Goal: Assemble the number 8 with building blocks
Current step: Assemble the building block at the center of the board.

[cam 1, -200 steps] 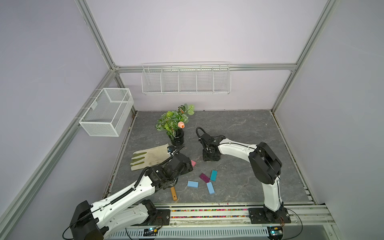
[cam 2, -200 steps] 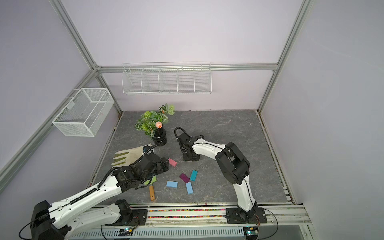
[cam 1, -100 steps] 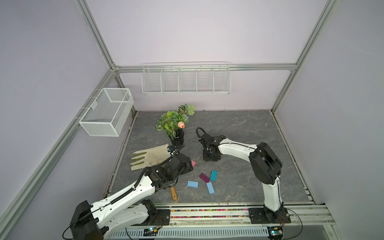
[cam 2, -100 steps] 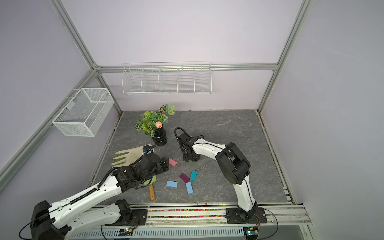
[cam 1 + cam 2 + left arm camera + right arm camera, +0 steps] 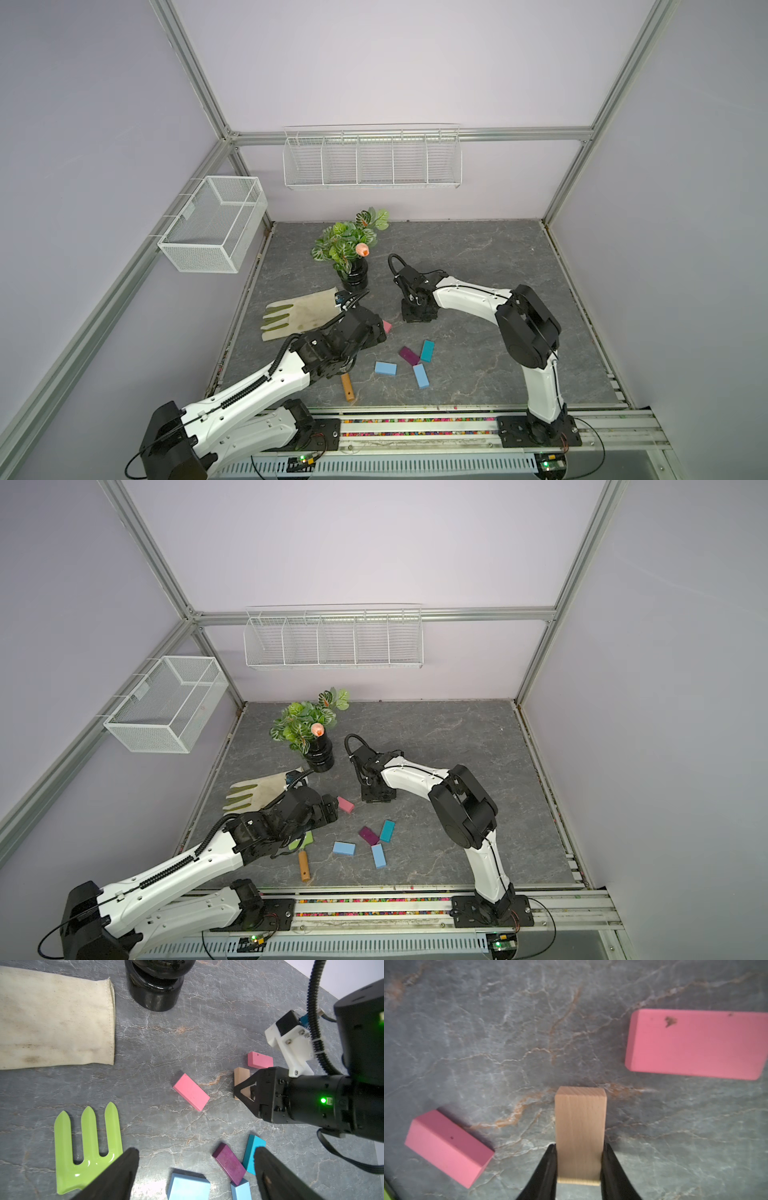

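- Right arm shifted slightly left and its gripper narrowed since a second ago.
- Clamped in narrowed right gripper (image 5: 579,1146): flat tan wooden block (image 5: 580,1122), mid-table, right of pink rectangular block (image 5: 191,1092).
- Spread wide, near left: left gripper (image 5: 196,1150).

- Both top views are bright and evenly lit from overhead. The lilac walls carry no hot spots, and the arms throw only short, soft shadows on the table (image 5: 478,257).
- The frame posts (image 5: 187,62) splay outward toward the corners in both top views, a wide-lens stretch.
- The left wrist view is crisp. Glare streaks the glossy garden fork (image 5: 87,1147) and the black pot (image 5: 154,991), and a white patch washes the light blue brick (image 5: 188,1188).
- The fingers (image 5: 116,1174) of the left gripper (image 5: 196,1149) go soft at their near ends.
- The right wrist view is hazy. The pink bricks (image 5: 695,1043) smear at their edges, the tan brick (image 5: 580,1122) shows its grain, and the dark tips of the right gripper (image 5: 579,1147) blur.
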Available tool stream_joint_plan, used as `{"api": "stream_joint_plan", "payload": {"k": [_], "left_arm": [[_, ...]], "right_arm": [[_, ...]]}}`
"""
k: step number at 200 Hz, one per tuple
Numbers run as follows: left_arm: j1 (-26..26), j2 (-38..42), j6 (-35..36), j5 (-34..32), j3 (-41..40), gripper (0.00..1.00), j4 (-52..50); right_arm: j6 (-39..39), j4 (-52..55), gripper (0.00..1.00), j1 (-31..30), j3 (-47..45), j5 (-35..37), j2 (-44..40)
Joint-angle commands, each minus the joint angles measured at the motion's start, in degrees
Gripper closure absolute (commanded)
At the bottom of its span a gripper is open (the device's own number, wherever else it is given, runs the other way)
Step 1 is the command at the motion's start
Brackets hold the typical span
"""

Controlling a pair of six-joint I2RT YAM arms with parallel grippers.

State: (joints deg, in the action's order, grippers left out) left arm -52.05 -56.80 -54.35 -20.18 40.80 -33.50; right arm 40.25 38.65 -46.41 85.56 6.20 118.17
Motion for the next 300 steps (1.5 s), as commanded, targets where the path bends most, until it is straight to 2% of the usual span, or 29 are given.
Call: {"api": "stream_joint_plan", "payload": {"k": [1, 203, 233, 265, 300], "left_arm": [[-0.2, 0.4, 0.0, -1.7, 0.2, 0.09, -0.2], [-0.2, 1.2, 0.2, -1.9, 0.1, 0.09, -0.5], [-0.2, 1.1, 0.2, -1.9, 0.1, 0.09, -0.6], [-0.2, 1.2, 0.3, -2.0, 0.1, 0.09, -0.6], [-0.2, 1.1, 0.3, -1.9, 0.1, 0.09, -0.4]], "right_arm": [[-0.1, 2.5, 0.88, 0.0, 1.8, 1.1, 1.3], [2.8, 0.6, 0.84, 2.0, -0.7, 0.6, 2.6], [2.8, 0.4, 0.8, 2.1, -0.5, 0.1, 3.2], [2.8, 0.1, 0.69, 2.1, -0.9, -0.2, 3.1], [2.9, 0.1, 0.66, 2.1, -0.9, -0.2, 3.3]]}}
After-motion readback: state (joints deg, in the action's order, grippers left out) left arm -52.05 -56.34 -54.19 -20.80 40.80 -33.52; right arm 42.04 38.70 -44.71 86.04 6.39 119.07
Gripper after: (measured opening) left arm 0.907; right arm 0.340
